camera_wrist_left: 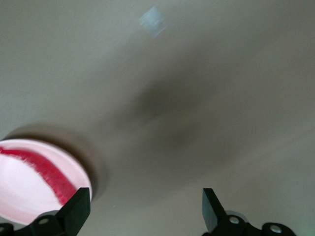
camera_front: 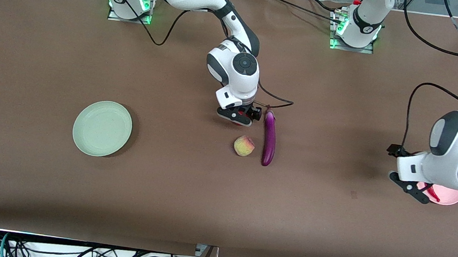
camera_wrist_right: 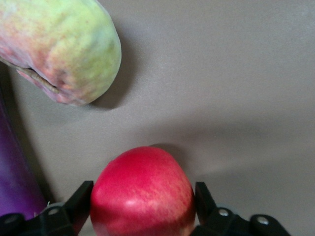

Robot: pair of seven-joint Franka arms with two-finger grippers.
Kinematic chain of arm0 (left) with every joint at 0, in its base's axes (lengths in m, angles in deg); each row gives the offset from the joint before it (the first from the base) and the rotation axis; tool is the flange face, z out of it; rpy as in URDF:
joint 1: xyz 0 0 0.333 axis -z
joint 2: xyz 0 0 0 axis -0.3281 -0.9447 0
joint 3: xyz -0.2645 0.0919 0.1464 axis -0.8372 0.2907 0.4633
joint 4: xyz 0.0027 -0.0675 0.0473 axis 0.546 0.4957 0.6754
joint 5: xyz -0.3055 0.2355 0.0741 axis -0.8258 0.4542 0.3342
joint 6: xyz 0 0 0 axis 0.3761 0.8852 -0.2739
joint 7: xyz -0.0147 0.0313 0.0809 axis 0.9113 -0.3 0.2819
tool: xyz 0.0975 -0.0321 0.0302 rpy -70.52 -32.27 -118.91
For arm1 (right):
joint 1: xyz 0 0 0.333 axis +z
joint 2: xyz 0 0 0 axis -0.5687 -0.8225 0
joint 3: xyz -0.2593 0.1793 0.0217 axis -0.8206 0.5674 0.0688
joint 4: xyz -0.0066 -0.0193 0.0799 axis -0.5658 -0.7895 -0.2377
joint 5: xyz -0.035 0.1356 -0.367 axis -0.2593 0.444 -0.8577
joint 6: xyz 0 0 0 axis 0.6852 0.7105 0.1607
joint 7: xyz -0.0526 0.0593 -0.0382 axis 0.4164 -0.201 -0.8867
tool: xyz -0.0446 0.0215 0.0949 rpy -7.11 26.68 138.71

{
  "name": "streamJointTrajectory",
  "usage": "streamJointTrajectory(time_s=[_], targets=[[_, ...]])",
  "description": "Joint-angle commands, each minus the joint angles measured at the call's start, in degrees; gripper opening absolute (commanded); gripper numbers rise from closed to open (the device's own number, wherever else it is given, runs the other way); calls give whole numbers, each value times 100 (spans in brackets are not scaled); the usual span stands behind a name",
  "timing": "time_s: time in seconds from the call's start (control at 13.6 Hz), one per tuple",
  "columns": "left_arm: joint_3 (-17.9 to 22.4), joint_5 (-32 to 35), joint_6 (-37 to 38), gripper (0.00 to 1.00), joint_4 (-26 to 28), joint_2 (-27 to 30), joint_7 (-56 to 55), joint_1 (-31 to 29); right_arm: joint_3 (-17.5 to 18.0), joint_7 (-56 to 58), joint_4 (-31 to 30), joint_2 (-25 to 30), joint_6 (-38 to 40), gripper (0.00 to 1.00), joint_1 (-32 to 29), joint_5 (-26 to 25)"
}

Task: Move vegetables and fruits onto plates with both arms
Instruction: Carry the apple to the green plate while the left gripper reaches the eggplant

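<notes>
The right gripper (camera_front: 239, 118) is down at the middle of the brown table (camera_front: 188, 192), its two black fingers (camera_wrist_right: 78, 202) set on either side of a round red pomegranate-like fruit (camera_wrist_right: 142, 192), touching its flanks. Just beside it, nearer the front camera, lies a yellowish-green peach with pink blush (camera_front: 244, 146). A long slim glossy purple eggplant (camera_front: 269, 138) lies alongside both, toward the left arm's end. A pale green round plate (camera_front: 102, 128) sits well apart toward the right arm's end. The left gripper (camera_front: 412, 189) hangs over the edge of a pale pink round plate (camera_front: 451, 197), jaws spread wide and holding nothing. A curved red chili pepper (camera_wrist_left: 42, 169) lies on that plate.
</notes>
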Motion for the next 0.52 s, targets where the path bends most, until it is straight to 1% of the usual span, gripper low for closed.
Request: streamJointTrajectory(time_s=[0.0, 0.07, 0.29, 0.37, 0.44], targets=[[-300, -420, 121, 100, -66, -20, -525, 126, -43, 45, 104, 98, 202, 24, -80, -84], [-336, -692, 130, 100, -66, -20, -596, 249, -43, 290, 113, 299, 586, 19, -228, -41], [-345, -1535, 78, 100, -66, -133, -1079, 565, -43, 1500, 104, 1002, 1939, 19, -834, 187], [-345, -2017, 16, 100, -66, -203, -1132, 766, -61, 1984, 95, 1239, 2353, 19, -1063, 266], [-336, -2292, -237, 100, -58, -239, -1437, 1082, -69, 2510, 34, 1433, 2705, 19, -1326, 267]])
